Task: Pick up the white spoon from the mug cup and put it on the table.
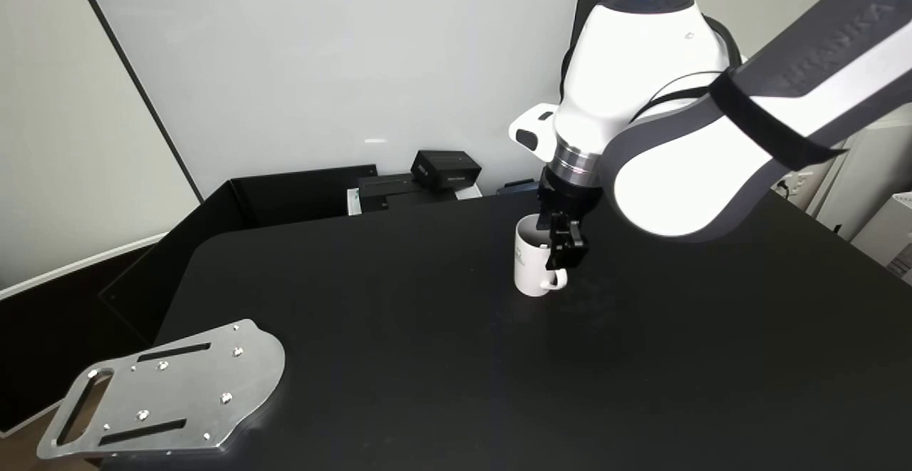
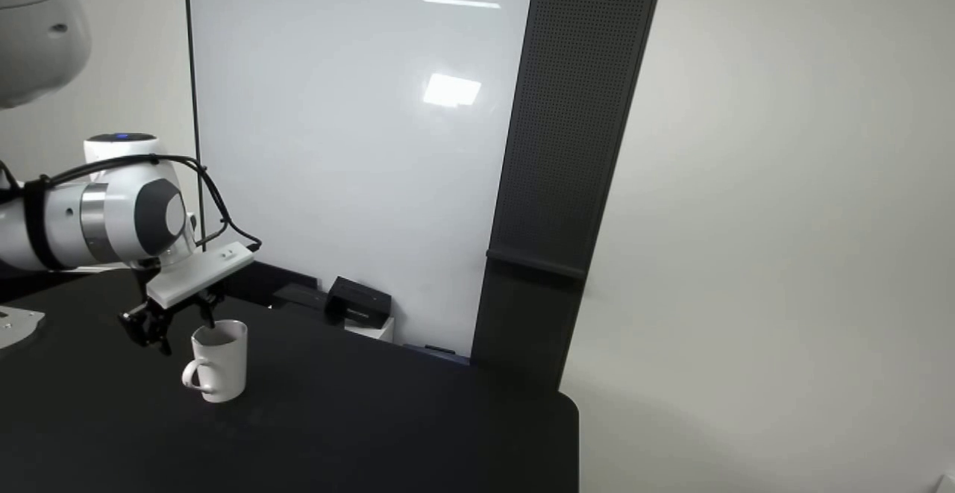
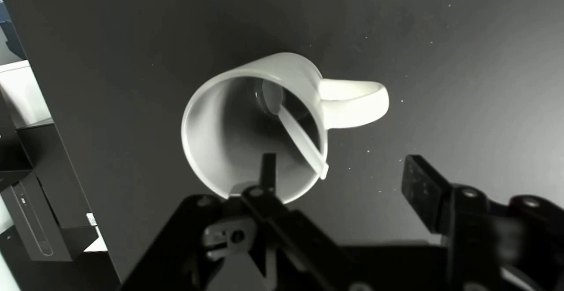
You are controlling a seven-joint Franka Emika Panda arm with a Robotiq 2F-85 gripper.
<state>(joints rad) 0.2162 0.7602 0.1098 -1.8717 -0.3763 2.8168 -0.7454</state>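
I count: one small white cylindrical mug (image 3: 286, 67) | one slim white plastic-looking spoon (image 3: 302, 141) | one matte black tabletop (image 1: 427, 371) | one grey slotted metal plate (image 1: 192, 380) | one white-and-grey jointed arm (image 1: 638, 65) | one black gripper (image 3: 341, 180), two fingers (image 3: 423, 189) | one dark perforated panel (image 2: 574, 120)

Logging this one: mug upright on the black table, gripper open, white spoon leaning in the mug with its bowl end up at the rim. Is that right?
Not quite: the wrist view shows the white spoon leaning bowl end down in the mug, with its handle end up at the rim. The rest holds: mug upright on the black table, gripper open.
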